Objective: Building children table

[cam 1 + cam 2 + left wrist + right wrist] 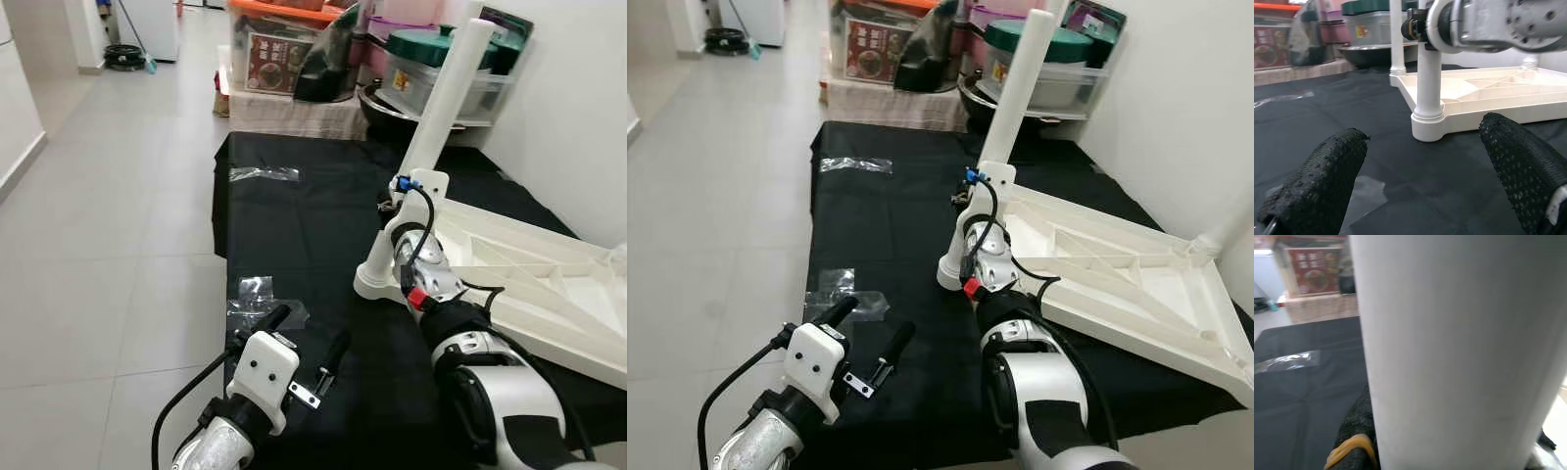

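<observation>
A white children's table (534,264) lies upside down on a black cloth (294,225). A white table leg (446,93) stands upright in its near left corner socket (377,281). My right gripper (404,196) is shut around this leg partway up; in the right wrist view the leg (1459,352) is very close, with a black finger (1354,440) beside it. My left gripper (309,333) hovers open and holding nothing, low over the cloth's front, left of the leg's base (1427,122). Another leg (1215,240) rises at the table's right corner.
Clear plastic wrappers (263,173) (257,299) lie on the cloth. Storage boxes (284,44), a lidded bin (431,59) and a dark pan (387,108) crowd the far end. A white wall runs along the right. Grey tiled floor (98,245) spreads to the left.
</observation>
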Motion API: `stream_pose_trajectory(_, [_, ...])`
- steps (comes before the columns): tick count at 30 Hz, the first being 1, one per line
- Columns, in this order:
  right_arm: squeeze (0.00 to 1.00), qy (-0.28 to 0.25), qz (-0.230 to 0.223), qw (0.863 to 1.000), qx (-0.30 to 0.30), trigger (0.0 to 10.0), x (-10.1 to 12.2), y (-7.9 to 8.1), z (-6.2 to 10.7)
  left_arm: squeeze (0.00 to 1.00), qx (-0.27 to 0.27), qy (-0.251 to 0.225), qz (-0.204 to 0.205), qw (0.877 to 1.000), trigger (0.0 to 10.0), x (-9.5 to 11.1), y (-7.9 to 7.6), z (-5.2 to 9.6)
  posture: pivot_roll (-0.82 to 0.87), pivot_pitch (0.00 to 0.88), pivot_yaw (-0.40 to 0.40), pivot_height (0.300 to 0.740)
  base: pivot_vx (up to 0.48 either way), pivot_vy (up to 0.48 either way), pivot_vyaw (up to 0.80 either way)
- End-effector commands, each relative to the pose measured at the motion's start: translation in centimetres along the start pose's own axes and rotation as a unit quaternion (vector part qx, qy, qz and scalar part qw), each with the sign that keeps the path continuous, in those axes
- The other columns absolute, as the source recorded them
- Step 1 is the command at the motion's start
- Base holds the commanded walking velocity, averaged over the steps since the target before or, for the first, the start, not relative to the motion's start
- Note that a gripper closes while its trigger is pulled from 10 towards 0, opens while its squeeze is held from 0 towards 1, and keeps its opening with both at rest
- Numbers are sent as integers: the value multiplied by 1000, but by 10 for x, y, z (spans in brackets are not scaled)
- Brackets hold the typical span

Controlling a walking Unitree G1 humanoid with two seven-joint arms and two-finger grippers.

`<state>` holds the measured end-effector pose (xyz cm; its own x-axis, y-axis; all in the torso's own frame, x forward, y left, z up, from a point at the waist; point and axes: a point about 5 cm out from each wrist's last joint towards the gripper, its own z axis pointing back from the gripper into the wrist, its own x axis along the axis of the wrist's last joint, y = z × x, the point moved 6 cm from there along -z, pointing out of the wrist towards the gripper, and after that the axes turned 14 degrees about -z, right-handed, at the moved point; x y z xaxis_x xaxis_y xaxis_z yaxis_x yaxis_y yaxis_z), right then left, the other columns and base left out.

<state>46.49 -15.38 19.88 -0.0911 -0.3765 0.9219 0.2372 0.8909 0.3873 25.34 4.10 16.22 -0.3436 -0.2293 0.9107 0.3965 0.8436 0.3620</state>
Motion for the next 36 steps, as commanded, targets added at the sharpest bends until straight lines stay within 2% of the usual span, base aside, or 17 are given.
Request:
stream_pose_trajectory(1, [0,26,7,997,-78,0,-22,-31,5,0,-8,8,1,1000,10000,-4,-3,1,111,37,-138,740,0,0,0])
stream_pose_trajectory(3, [0,27,-7,997,-70,0,-22,-25,5,0,-8,9,1,1000,10000,-4,-4,1,110,37,-138,740,0,0,0])
stream_pose_trajectory(4, [0,22,-14,998,-48,10000,-20,-16,5,0,-8,9,1,1000,10000,-4,-4,0,108,37,-137,740,0,0,0])
stream_pose_trajectory(5, [0,20,-18,999,-32,10000,-19,-10,4,0,-9,10,1,1000,10000,-4,-4,0,107,38,-137,740,0,0,0])
stream_pose_trajectory(6, [1000,0,-9,1000,-6,10000,-11,-3,4,0,-8,10,1,1000,10000,-4,-4,0,107,38,-137,740,0,0,0])
stream_pose_trajectory(10, [1000,-20,3,999,32,10000,-2,7,4,0,-9,9,2,1000,10000,-4,-4,0,109,38,-137,740,0,0,0])
stream_pose_trajectory(11, [0,-15,-1,997,75,10000,0,17,4,0,-9,10,2,1000,10000,-4,-4,0,109,35,-140,740,0,0,0])
stream_pose_trajectory(16, [0,31,-11,977,212,10000,-4,40,8,0,-7,9,2,1000,10000,-4,-4,0,111,38,-139,740,0,0,0])
stream_pose_trajectory(18, [0,92,-24,932,350,10000,-12,53,23,0,-7,9,2,1000,10000,-4,-4,0,109,37,-139,740,0,0,0])
stream_pose_trajectory(21, [0,111,-34,909,400,10000,-14,57,31,0,-7,9,2,1000,10000,-4,-4,0,109,37,-139,740,0,0,0])
stream_pose_trajectory(22, [0,155,-48,840,517,10000,-15,60,57,0,-7,9,1,1000,10000,-4,-3,0,111,35,-139,740,0,0,0])
stream_pose_trajectory(23, [0,185,-59,799,570,10000,-16,60,71,0,-7,9,1,1000,10000,-4,-3,0,112,36,-138,740,0,0,0])
stream_pose_trajectory(24, [0,185,-59,799,570,10000,-16,60,71,0,-7,9,1,1000,10000,-4,-3,0,112,36,-138,740,0,0,0])
stream_pose_trajectory(26, [0,216,-77,751,619,10000,-14,60,86,0,-7,9,1,1000,10000,-4,-3,0,119,33,-142,740,0,0,0])
stream_pose_trajectory(34, [0,287,-2,673,681,9804,-44,76,113,0,-7,10,0,1000,10000,-4,-4,1,125,31,-142,740,0,0,0])
stream_pose_trajectory(35, [0,292,20,677,675,0,-51,78,113,0,-7,10,0,1000,10000,-5,-4,1,126,30,-143,740,0,0,0])
stream_pose_trajectory(36, [0,293,31,681,670,0,-55,78,113,0,-7,10,0,1000,10000,-5,-4,1,126,30,-143,740,0,0,0])
